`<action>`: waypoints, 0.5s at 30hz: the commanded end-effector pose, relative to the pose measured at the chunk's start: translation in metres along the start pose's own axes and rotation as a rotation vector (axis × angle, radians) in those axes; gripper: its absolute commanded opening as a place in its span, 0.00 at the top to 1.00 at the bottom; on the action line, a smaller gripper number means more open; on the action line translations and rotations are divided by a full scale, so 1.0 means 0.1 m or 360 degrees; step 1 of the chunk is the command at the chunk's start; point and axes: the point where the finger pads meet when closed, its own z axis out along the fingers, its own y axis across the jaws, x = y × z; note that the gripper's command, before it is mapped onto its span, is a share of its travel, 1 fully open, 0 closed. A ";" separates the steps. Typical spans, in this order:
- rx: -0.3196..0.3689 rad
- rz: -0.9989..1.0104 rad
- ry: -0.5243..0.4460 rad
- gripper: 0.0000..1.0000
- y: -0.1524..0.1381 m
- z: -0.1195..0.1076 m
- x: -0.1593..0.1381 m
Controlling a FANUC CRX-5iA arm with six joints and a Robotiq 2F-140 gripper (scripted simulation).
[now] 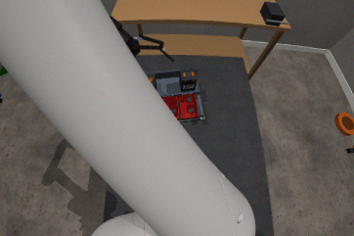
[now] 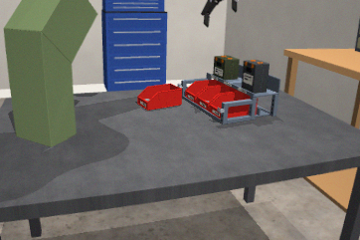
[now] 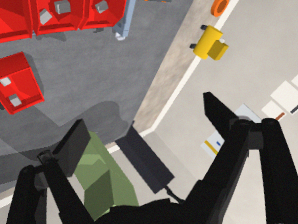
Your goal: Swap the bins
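Observation:
A loose red bin point(image 2: 159, 96) stands on the grey table left of the shelf; in the wrist view point(image 3: 20, 86) it holds small pale parts. The grey shelf point(image 2: 229, 103) holds a row of red bins point(image 3: 60, 11); two of them show grey parts, and the leftmost one point(image 3: 13, 22) shows none. From above, the shelf point(image 1: 183, 97) is partly hidden by the white arm. My gripper point(image 2: 221, 6) is open and empty, high in the air above the shelf. It also shows in the top view point(image 1: 156, 48) and the wrist view point(image 3: 143, 129).
Two dark boxes point(image 2: 226, 66) point(image 2: 255, 75) stand on the shelf's top board. The green robot pedestal point(image 2: 45, 64) stands at the table's left. A blue drawer cabinet point(image 2: 133, 36) is behind the table and a wooden bench point(image 1: 196, 4) beside it. A yellow object point(image 3: 212, 43) lies on the floor.

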 end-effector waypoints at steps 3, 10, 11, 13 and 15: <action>0.0354 0.0289 -0.0059 0.00 -0.60 -0.09 -0.34; 0.0576 0.0223 0.0013 0.00 -1.06 0.16 -0.33; 0.0616 0.0198 0.0039 0.00 -1.15 0.23 -0.31; 0.0691 0.0154 0.0093 0.00 -1.32 0.37 -0.28; 0.0760 0.0118 0.0149 0.00 -1.48 0.49 -0.26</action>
